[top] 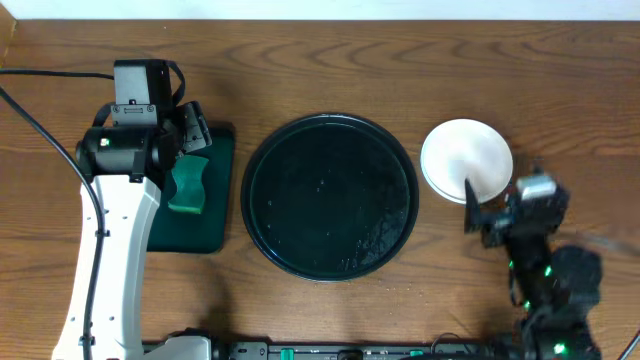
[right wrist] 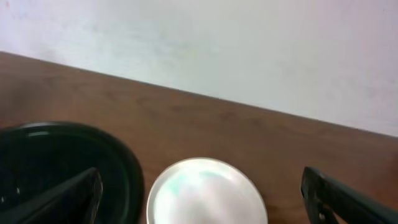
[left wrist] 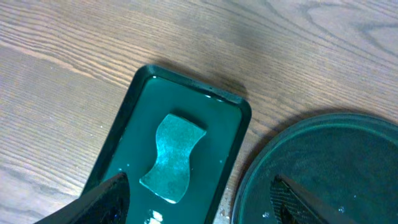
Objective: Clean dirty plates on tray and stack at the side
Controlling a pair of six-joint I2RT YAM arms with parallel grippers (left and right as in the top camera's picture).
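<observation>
A: At the left of the table [top: 330,60], your left gripper [left wrist: 199,182] hangs over the dark green rectangular tray [top: 215,222]. Its fingers are spread wide and hold nothing. The teal sponge [left wrist: 173,157] lies flat in that tray beneath it.

B: In the centre, the black tray [top: 330,118] carries no plate, only a scatter of wet glints on its gloss toward the near right.

A: To its right, near the rim but apart from it, the plates [top: 467,158] rest on the table in one white pile. You can see a second edge peeking out at the pile's near left, so there is more than one. The exact count cannot be told.

B: The top face is white with a faint mint sheen and no smear you can make out. Your right gripper [right wrist: 200,177] hovers on the near side of the pile, jaws wide apart, empty and touching nothing.

A: With the tray bare and the pile set aside, the cleaning and stacking look done, or all but done.

B: What may be left for you is to check the lower plates, which these views hide, and to draw both arms clear.
</observation>
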